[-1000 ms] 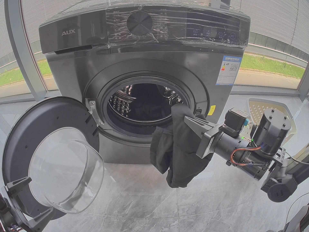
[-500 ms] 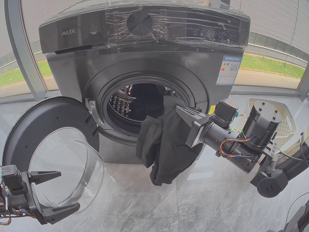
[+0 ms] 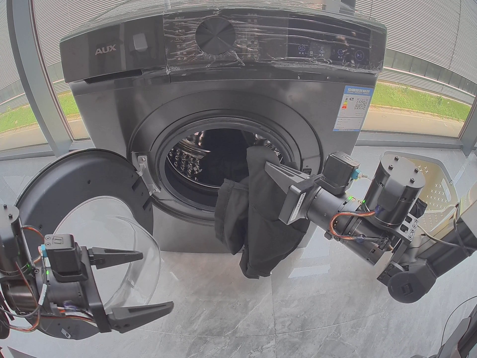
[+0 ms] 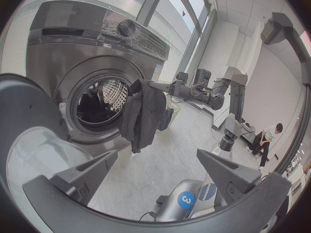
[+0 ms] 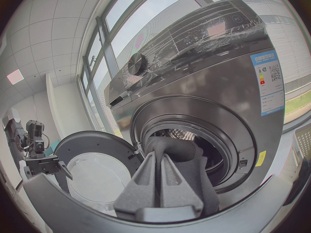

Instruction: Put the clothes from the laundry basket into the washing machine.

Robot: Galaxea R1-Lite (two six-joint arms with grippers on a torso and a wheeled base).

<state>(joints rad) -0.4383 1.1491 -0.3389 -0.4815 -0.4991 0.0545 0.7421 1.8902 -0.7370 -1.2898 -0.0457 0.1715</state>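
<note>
A dark grey washing machine (image 3: 223, 100) stands ahead with its round door (image 3: 84, 234) swung open to the left. My right gripper (image 3: 271, 167) is shut on a black garment (image 3: 258, 220) and holds it at the right part of the drum opening (image 3: 218, 160); the cloth hangs down over the rim. The garment (image 4: 142, 112) and right gripper (image 4: 152, 85) show in the left wrist view, and the garment (image 5: 181, 152) in the right wrist view. My left gripper (image 3: 144, 284) is open, low at the left before the door glass. More dark clothing lies inside the drum.
A pale laundry basket (image 3: 437, 185) sits on the floor to the right of the machine, behind my right arm. Grey tiled floor (image 3: 248, 314) lies in front. Windows surround the machine.
My right gripper carried the garment left toward the drum opening. My left gripper came further into view at the lower left and moved right, open.
</note>
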